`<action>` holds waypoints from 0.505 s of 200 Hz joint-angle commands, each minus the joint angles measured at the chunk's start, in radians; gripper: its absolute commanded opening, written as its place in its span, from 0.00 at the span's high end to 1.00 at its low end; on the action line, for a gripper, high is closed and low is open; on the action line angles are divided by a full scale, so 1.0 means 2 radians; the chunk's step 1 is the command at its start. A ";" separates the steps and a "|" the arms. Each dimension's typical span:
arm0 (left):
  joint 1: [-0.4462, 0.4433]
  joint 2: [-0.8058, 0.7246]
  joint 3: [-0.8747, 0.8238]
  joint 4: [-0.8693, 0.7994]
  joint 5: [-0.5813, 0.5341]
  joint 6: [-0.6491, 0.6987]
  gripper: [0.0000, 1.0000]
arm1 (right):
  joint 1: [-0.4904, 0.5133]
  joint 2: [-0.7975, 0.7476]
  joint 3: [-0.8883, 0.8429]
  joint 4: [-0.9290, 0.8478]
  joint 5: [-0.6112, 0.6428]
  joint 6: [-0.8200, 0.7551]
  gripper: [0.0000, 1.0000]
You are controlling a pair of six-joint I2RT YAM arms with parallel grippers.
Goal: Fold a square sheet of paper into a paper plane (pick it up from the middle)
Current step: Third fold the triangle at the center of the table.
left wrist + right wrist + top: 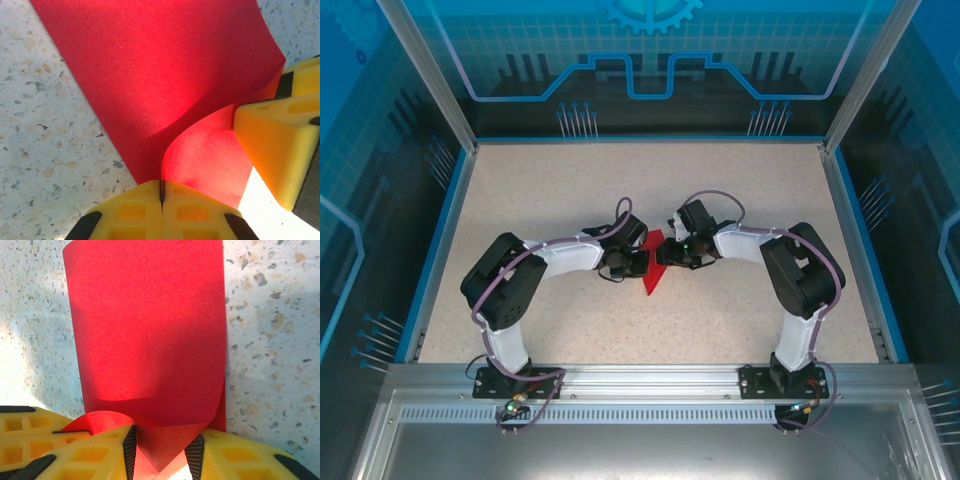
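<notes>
Plainly, the left gripper [161, 197] was pinched shut on a curled edge of the thin bright red sheet of paper [150, 75], which spread ahead of it over the speckled bench [40, 125], while the right gripper [162, 449] stood partly open astride the near fold, not clamping. Any tug by the left gripper could have torn or skewed the crease, with only that thin edge held.

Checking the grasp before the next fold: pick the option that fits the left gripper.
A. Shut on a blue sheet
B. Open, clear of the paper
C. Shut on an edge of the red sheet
C: in the left wrist view the left gripper has its yellow fingers pressed together, with a curled edge of the red sheet of paper pinched in the seam between them.
</notes>
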 commanded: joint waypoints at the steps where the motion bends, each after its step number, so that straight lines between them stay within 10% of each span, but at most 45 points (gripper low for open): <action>1: 0.000 0.008 0.013 -0.001 0.010 0.010 1.00 | -0.002 0.020 -0.023 -0.042 0.035 -0.005 0.63; 101: 0.000 0.023 0.018 -0.004 0.010 0.010 1.00 | -0.007 0.008 -0.029 -0.031 0.020 -0.001 0.63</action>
